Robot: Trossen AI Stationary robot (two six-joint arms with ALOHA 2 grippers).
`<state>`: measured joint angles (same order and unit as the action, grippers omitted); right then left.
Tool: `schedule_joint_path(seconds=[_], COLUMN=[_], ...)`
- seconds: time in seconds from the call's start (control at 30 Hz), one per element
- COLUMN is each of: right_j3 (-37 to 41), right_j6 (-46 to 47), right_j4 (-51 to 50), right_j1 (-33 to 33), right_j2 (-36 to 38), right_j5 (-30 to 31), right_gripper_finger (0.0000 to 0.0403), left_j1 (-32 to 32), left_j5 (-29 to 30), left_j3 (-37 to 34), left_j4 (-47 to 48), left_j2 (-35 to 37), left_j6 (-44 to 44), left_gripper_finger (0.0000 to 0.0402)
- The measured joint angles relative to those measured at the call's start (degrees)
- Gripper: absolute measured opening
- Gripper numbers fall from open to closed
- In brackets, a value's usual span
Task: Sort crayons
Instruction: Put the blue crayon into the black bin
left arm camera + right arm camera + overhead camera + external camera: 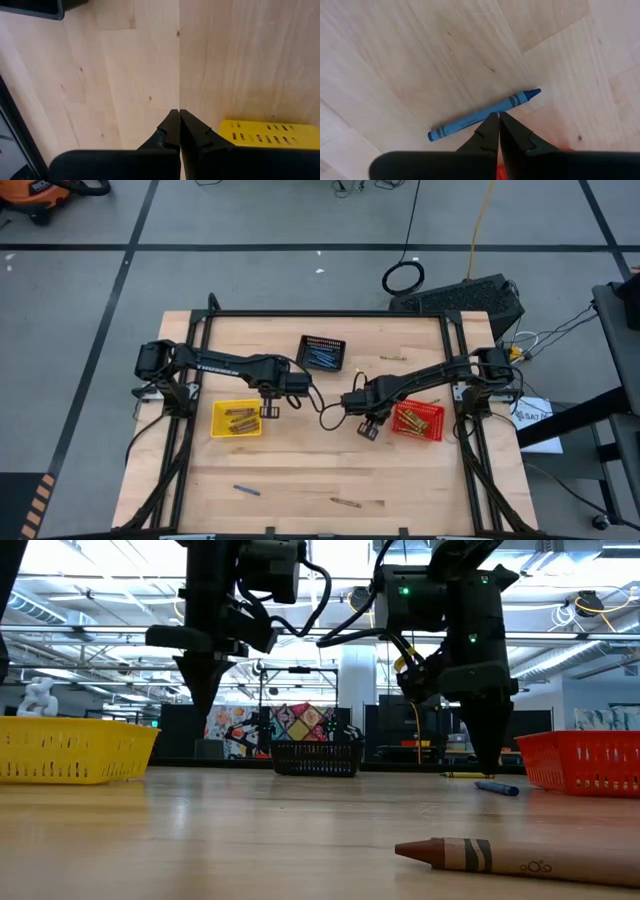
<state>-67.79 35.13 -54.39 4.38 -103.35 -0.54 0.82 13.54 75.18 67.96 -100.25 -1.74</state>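
Right wrist view shows your right claw (499,116) clenched, empty, tips poised just over a blue crayon (482,115) lying on the tabletop (395,60); left claw (179,113) clenched beside the yellow basket (270,134).

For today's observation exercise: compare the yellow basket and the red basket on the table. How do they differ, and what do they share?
The yellow basket sits on the table's left half, by the shut left claw; the red basket sits on the right half, by the shut right claw. The yellow basket lies square to the table edges; the red one is turned slightly. Both are small mesh baskets holding crayons.
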Motion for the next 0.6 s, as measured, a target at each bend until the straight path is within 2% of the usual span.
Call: schedule_joint_path(seconds=[0.6], right_j3=[4.42], right_j6=[0.18], right_j4=[6.59], right_j1=[0.94], right_j2=[0.02], right_j5=[-1.27], right_gripper_finger=[0.0], left_j1=[0.0], left_j5=[-0.03], left_j3=[0.02], left_j4=[1.97], left_j2=[1.5], left_j6=[1.42], left_gripper_finger=[0.0001])
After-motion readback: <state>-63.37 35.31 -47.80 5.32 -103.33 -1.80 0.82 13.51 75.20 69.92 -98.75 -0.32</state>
